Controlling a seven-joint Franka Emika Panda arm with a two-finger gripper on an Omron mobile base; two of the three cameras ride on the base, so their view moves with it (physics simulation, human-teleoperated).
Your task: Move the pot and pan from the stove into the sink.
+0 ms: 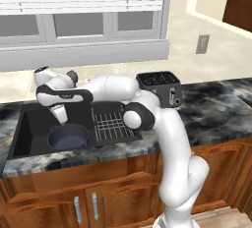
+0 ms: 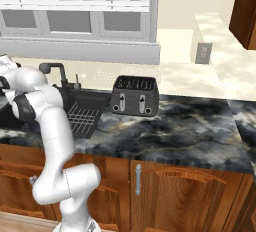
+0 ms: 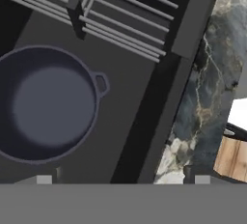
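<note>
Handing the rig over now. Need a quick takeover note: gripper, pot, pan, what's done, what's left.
Gripper: open and holding nothing; its two dark fingertips stand apart above the sink basin.
Pot: the deep round dark blue-grey pot with small loop side handles sits upright on the floor of the dark rectangular recessed sink, beside the ribbed rack.
Done: pot is in the sink and released.
Left: the pan. Neither pan nor stove is in these views, so go find the pan, presumably on the stove, and bring it to the sink.
</note>
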